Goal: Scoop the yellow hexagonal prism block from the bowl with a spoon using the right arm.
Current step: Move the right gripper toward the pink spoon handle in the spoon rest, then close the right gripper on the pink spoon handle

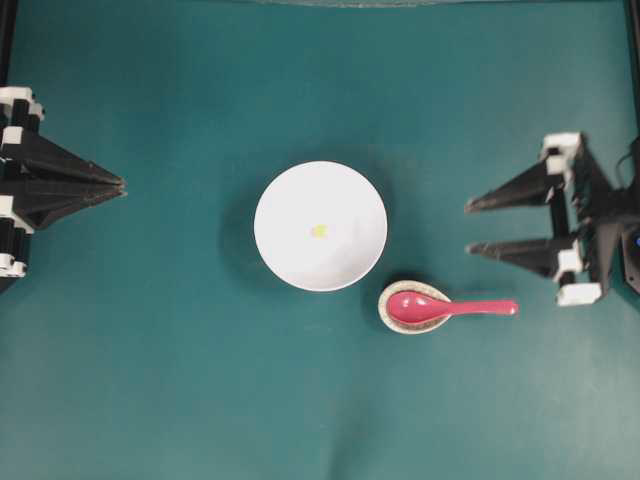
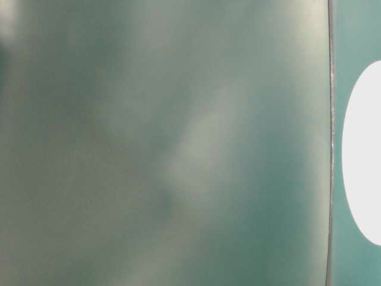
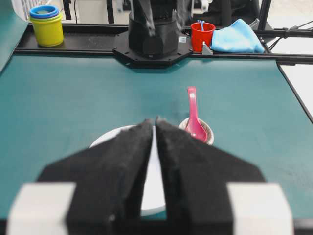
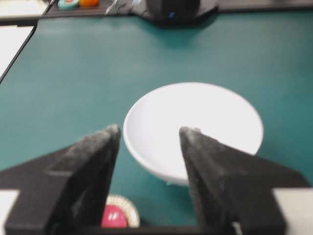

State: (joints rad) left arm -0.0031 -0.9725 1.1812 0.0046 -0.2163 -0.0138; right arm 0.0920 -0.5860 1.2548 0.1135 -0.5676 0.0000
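Right gripper (image 1: 468,227), black two-finger with white parts, stands spread wide at 3 o'clock, holding nothing. Glossy pink-red soup spoon (image 1: 445,307) rests scoop-up in small speckled beige dish (image 1: 392,317), at 5 o'clock just beside large plain white bowl (image 1: 320,226). Tiny pale-yellow hexagonal block (image 1: 318,231) lies at bowl centre. Left gripper (image 1: 122,184) pinched closed, empty, at 9 o'clock.

Black two-finger left gripper (image 1: 118,184) sits at the left edge, its pointed fingers pressed together, tips aimed toward the middle. Opposite, the black right gripper (image 1: 468,227) with white parts has its fingers spread wide, holding nothing.
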